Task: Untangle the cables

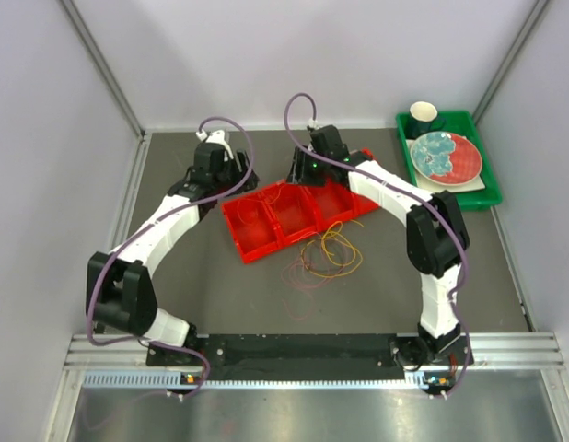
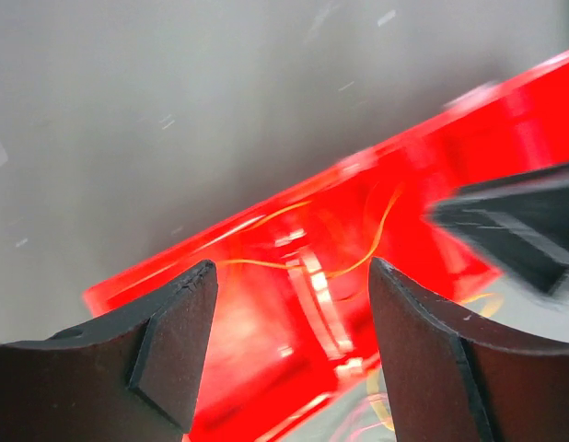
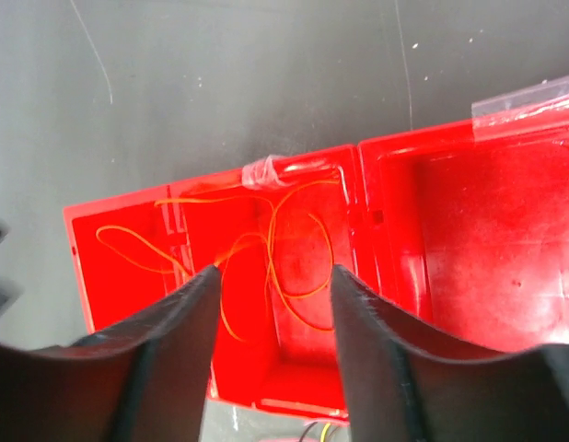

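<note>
Left fingers (image 2: 169, 345) and right fingers (image 3: 165, 350) gape over a yellow cable (image 3: 269, 244) in the red tray (image 3: 469, 230).

Found no text, label, brand, number or sign clear enough to read in any of the three views.
</note>
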